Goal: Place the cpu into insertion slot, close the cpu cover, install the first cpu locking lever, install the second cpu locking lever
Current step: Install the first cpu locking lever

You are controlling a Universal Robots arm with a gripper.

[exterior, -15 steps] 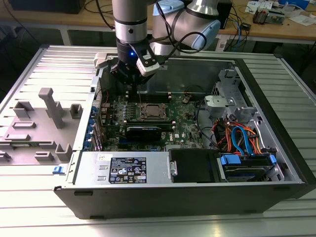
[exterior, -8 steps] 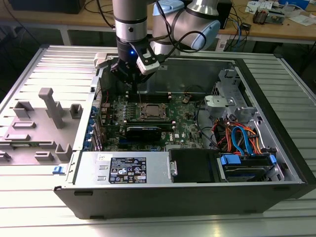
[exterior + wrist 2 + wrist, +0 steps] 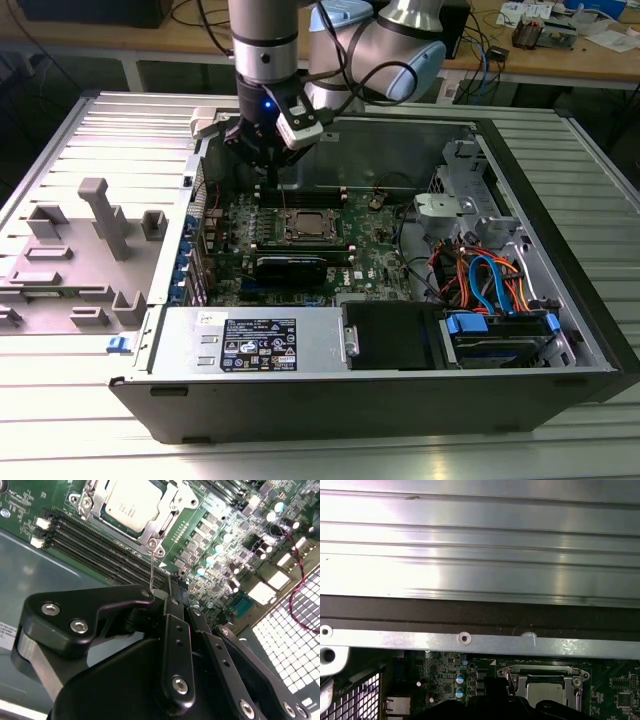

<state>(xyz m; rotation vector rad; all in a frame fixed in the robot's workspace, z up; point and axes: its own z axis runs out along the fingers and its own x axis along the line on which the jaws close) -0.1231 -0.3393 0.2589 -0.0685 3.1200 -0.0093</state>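
Black gripper [image 3: 174,584], fingers pressed together, hangs near the silver-grey square cpu [image 3: 131,502] (seated under its thin silver cpu cover [image 3: 167,522]); a thin wire lever [image 3: 151,570] reaches its fingertips.

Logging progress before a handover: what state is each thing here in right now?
cpu: seated in the insertion slot.
cpu cover: down, framing the cpu.
locking lever: thin wire, standing away from the socket, at the gripper's tip.
gripper: shut.
computer case: open.
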